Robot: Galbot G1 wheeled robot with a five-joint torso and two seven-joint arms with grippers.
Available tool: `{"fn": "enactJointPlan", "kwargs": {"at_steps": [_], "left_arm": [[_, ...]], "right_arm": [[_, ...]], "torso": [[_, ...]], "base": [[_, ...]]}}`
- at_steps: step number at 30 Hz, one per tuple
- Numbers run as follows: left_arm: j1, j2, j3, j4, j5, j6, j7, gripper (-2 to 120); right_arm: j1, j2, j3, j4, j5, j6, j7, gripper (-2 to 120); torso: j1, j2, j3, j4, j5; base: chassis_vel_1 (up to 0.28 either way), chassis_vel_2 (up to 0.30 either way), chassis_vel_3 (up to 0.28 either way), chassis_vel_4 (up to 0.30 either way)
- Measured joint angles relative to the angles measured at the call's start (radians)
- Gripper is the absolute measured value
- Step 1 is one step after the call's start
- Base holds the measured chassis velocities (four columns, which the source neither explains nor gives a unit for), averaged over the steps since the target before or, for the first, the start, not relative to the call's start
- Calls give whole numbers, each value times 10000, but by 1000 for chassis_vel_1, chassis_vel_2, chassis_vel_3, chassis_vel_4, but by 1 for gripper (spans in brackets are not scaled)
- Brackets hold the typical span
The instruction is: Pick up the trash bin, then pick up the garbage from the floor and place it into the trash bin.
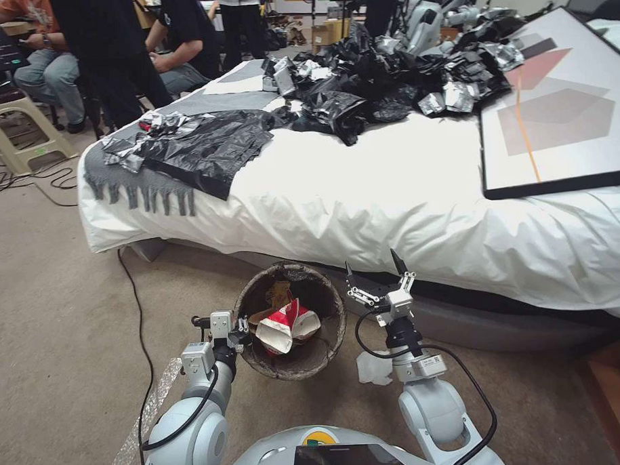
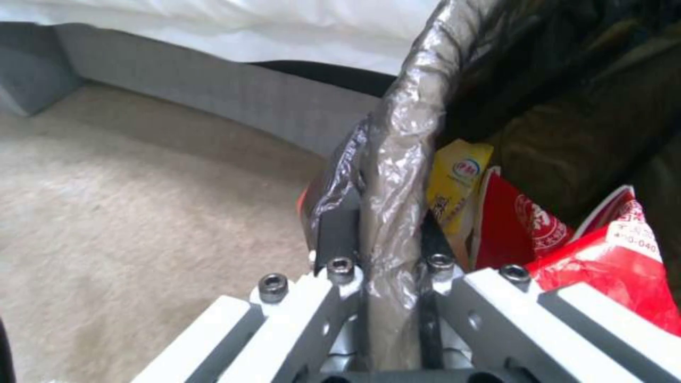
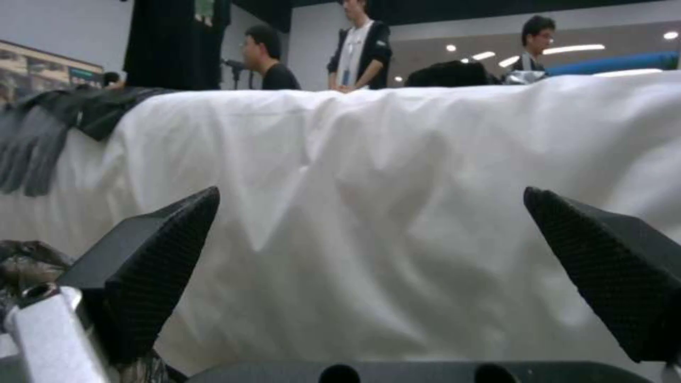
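Directly before the robot, at the foot of the bed, sits the trash bin [image 1: 291,321], a round bucket whose dark bag lining is folded over the rim. Inside it lie a red-and-white snack wrapper [image 1: 283,326] and, behind that, a yellow wrapper [image 1: 278,292]; the left wrist view shows both packed against the inner wall. The left gripper [image 1: 240,332] is at the bin's left edge, its jaws clenched on the bag-covered rim, one finger [image 2: 333,234] outside the wall and the other inside. The right gripper [image 1: 374,273] hangs just beside the bin's right edge, pointing toward the bed, its jaws released and spread wide with nothing between them; the right wrist view shows the two dark fingertips [image 3: 146,266] well apart against the white bedsheet [image 3: 397,213]. A white tissue wad [image 1: 374,369] lies on the beige carpet [image 1: 62,322] near the right arm, to the right of the bin. A black cable [image 1: 140,320] runs across the carpet to the left. On the bed [image 1: 363,203], a heap of black plastic bags [image 1: 359,88] spreads over the sheet, a grey fringed throw [image 1: 132,184] hangs over the left corner, and a framed picture [image 1: 556,108] rests at the right.
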Motion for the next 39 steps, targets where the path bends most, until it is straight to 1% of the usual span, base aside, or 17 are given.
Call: {"fn": "enactJointPlan", "kwargs": {"at_steps": [7,10,14,16,19,33,37,39], "left_arm": [[-3,-15,0,27,2,-92,3,0],[-5,-15,-17,100,44,-504,8,0],[-26,-21,4,126,125,-615,19,0],[-51,-25,46,176,257,-723,39,0],[-53,-23,47,203,382,-806,46,0],[-140,17,34,203,412,-807,45,0],[-193,35,46,218,408,-791,41,0],[-229,51,41,232,399,-788,36,0]], "right_arm": [[-11,19,38,6,-1,66,-58,100],[-13,17,88,6,-2,86,-70,100],[-16,11,124,11,-2,98,-89,100],[-31,-3,158,28,-2,100,-95,100],[-60,-28,184,37,-1,105,-98,100],[-269,-266,361,102,11,-25,-60,100],[-344,-503,427,49,176,-238,86,100],[-456,-708,453,60,458,-619,282,100]], "torso": [[0,0,0,1,0],[0,0,0,4,0],[0,0,0,2,0],[0,0,0,-3,0],[0,0,0,0,0],[0,0,0,0,0],[0,0,0,1,0],[0,0,0,0,-1]], "base": [[76,71,73,80],[63,68,56,52],[16,17,12,12],[0,0,0,0],[0,0,0,0],[0,0,0,0],[0,0,0,0],[0,0,0,0]]}}
